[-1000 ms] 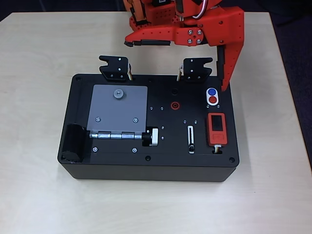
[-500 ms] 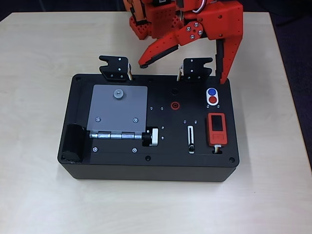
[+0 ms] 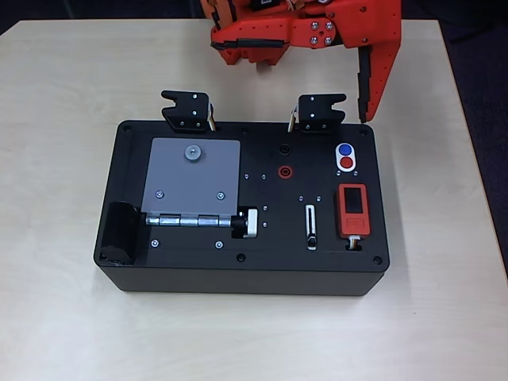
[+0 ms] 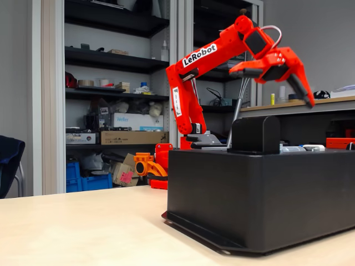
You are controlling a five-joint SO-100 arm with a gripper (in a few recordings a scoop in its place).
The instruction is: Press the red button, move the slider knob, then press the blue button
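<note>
We're hanging above the far right corner of the black box [image 3: 246, 274], nothing pressed yet by the look of it. The gripper [image 3: 309, 63] is spread wide and has hold of nothing: one finger [image 3: 373, 79] points down toward the box with its tip just beyond the far edge, the other [image 3: 246, 44] is swung out level to the left in the overhead view. In the fixed view the gripper [image 4: 277, 69] sits well clear above the box top, so we have height to lose.

Key relation: the red button [image 3: 347, 163] lies nearer to the camera side than the down-pointing finger tip and slightly left of it in the overhead view. The blue button [image 3: 344, 149] sits between that tip and the red one, the two touching inside one white oval. So we reckon the tip has to pass over blue to land on red; risk is clipping blue first.

The slider knob [image 3: 312, 239] sits at the near end of its slot, left of the red module [image 3: 353, 209]. The slot's long axis runs near-far, so that push would go toward the far end.
</note>
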